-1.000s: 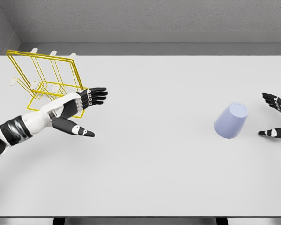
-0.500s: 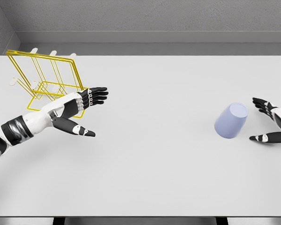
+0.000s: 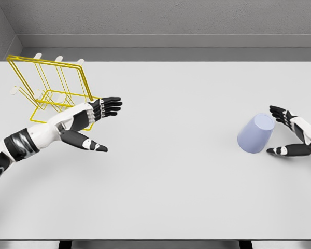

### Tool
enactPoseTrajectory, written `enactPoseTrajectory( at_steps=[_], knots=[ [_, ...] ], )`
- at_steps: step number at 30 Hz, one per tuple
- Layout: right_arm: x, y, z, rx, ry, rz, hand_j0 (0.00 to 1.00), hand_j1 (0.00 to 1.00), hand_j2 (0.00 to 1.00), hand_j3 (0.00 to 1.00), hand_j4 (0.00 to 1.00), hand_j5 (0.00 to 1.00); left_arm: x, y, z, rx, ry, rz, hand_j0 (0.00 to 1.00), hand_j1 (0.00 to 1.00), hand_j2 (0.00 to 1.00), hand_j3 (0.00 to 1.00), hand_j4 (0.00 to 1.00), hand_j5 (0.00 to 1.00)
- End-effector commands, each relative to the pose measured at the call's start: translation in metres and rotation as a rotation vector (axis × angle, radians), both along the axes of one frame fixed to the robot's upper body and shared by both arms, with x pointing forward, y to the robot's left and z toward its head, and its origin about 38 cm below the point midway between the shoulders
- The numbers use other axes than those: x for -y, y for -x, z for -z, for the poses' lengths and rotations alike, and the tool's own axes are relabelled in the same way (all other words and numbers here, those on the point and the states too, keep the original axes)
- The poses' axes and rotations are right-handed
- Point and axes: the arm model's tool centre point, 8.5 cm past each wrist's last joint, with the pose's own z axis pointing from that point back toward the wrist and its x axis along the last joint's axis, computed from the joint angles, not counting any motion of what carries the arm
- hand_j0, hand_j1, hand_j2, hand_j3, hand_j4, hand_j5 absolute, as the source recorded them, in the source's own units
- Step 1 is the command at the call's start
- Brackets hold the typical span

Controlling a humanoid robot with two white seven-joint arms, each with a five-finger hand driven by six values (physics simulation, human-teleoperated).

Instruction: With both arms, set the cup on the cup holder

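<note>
Task barely begun. Lilac cup (image 3: 256, 133) stands upside down on tabletop (image 3: 171, 171), right side, ungrasped. Right hand (image 3: 293, 137) just beside cup, fingers spread wide. Left hand (image 3: 90, 122) splayed, empty, near yellow wire cup holder (image 3: 46, 85) at far left. Grasp, transfer, placement all remain.

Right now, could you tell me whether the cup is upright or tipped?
Not tipped: the cup stands on the table, its closed end up.

table (image 3: 176, 187): white, flat | wall (image 3: 166, 18): grey, behind table's far edge
</note>
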Motion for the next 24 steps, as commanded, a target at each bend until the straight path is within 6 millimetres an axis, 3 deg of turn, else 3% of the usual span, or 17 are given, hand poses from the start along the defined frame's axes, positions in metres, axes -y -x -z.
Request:
enactPoseTrajectory(
  at_steps=[1, 6, 11, 24],
  knots=[
    [-0.007, -0.001, 0.001, 0.0, -0.015, -0.012, 1.0, 1.0, 1.0, 1.0, 1.0, 1.0, 0.006, 0.0, 0.0, -0.002, 0.021, 0.008, 1.0, 1.0, 1.0, 1.0, 1.0, 1.0],
    [-0.019, -0.001, 0.004, -0.003, -0.037, -0.033, 0.99, 0.99, 0.99, 0.99, 0.99, 0.99, 0.006, 0.001, 0.001, -0.007, 0.024, 0.009, 1.0, 1.0, 1.0, 1.0, 1.0, 1.0],
    [-0.019, 0.0, 0.006, -0.01, -0.036, -0.036, 1.0, 1.0, 1.0, 1.0, 1.0, 1.0, 0.005, 0.001, 0.01, -0.1, -0.003, -0.004, 1.0, 1.0, 1.0, 1.0, 1.0, 1.0],
    [-0.028, 0.004, 0.007, -0.02, -0.051, -0.064, 0.98, 0.98, 0.98, 0.98, 0.98, 0.98, 0.017, 0.002, 0.016, -0.15, 0.017, 0.003, 1.0, 1.0, 1.0, 1.0, 1.0, 1.0]
  ],
)
